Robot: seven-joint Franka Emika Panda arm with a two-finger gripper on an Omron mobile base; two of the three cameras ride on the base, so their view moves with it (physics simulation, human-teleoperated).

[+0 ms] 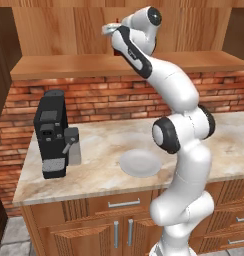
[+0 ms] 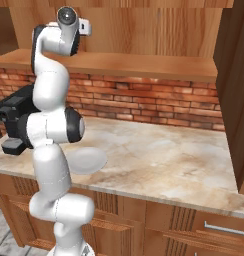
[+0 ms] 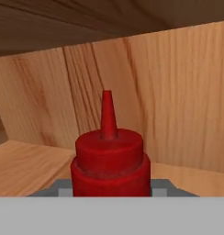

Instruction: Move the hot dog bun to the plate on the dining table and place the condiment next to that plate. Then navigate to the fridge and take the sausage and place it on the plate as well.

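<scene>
Left base view puts the gripper high up at the wooden shelf above the brick-backed counter, with a sliver of red just at its tip. Well below it and off to the left stands a black coffee machine; almost straight down lies a plain white plate, not the one the task wants.

Hand view settles the key relation — the condiment stands upright right between the fingers, nozzle pointing up, its long axis vertical and square to the grip. The jaws are clenched on its body, so I judge it grasped.

Room to move: a wooden back wall sits close behind the bottle and a board hangs overhead, so the free way out is back toward the arm — a short lift at most, then a straight pull clear of the shelf edge.
</scene>
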